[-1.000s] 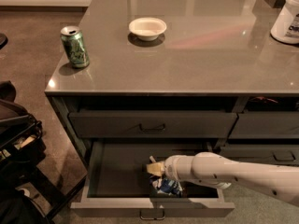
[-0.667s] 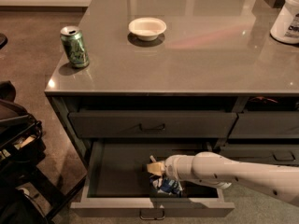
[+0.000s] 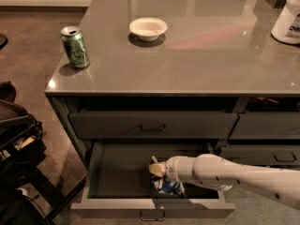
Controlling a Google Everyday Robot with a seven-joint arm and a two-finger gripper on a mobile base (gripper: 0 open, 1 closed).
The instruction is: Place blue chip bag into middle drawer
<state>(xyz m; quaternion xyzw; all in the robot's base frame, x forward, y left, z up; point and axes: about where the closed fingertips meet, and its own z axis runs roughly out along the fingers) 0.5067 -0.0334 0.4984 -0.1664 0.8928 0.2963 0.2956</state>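
Hanging inside middle drawer (image 3: 117, 209), gripper (image 3: 156, 169) overlaps crumpled blue chip bag (image 3: 169, 187).

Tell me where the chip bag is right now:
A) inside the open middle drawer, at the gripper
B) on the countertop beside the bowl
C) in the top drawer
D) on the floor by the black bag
A: the chip bag sits within the walls of the open middle drawer, near its front, and the gripper is inside the drawer right at the bag.
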